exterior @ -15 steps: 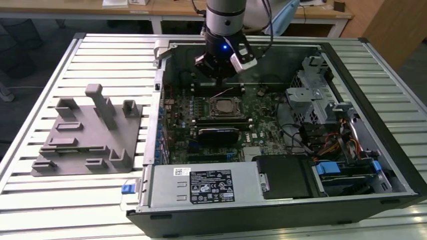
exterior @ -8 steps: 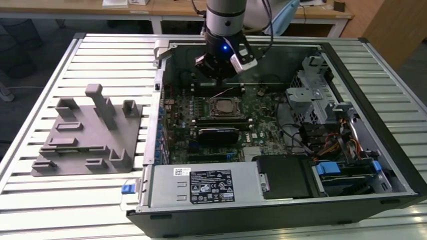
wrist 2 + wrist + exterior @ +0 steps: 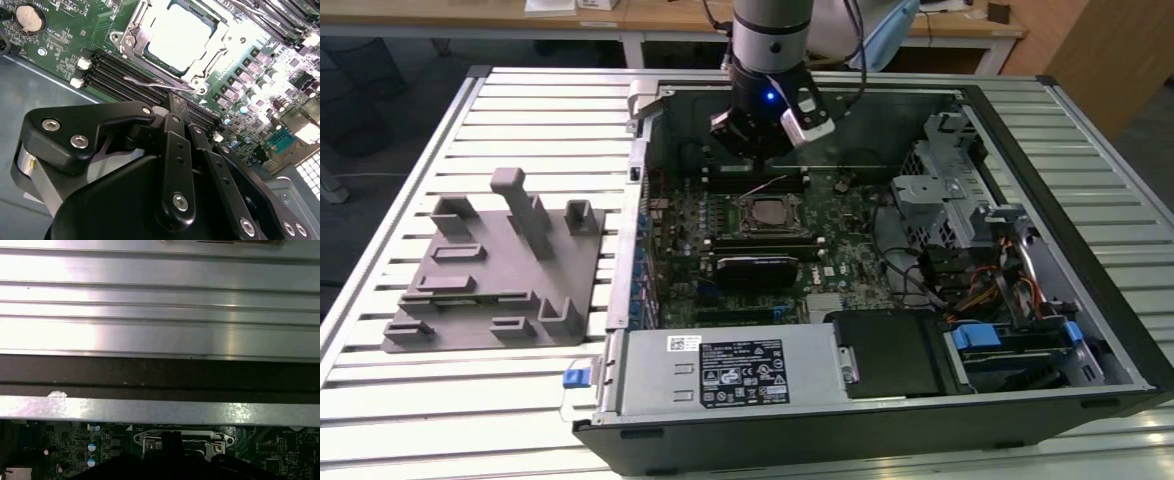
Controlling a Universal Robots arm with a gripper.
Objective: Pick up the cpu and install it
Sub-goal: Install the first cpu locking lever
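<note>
One open PC case is seen on the slatted worktop in the exterior view, w/ the gripper hung just behind the socket, where the cpu is seated. Grey fixture lies on that view's left. In the second wrist view, the cpu sits pale in the socket frame; fingers appear closed together, nothing held. In the first wrist view, worktop slats and case edge are shown.

There is one open computer case on the desk, with one cpu in its middle. Beside the case, on the exterior view's left, is one grey fixture. One end effector is above the cpu.
</note>
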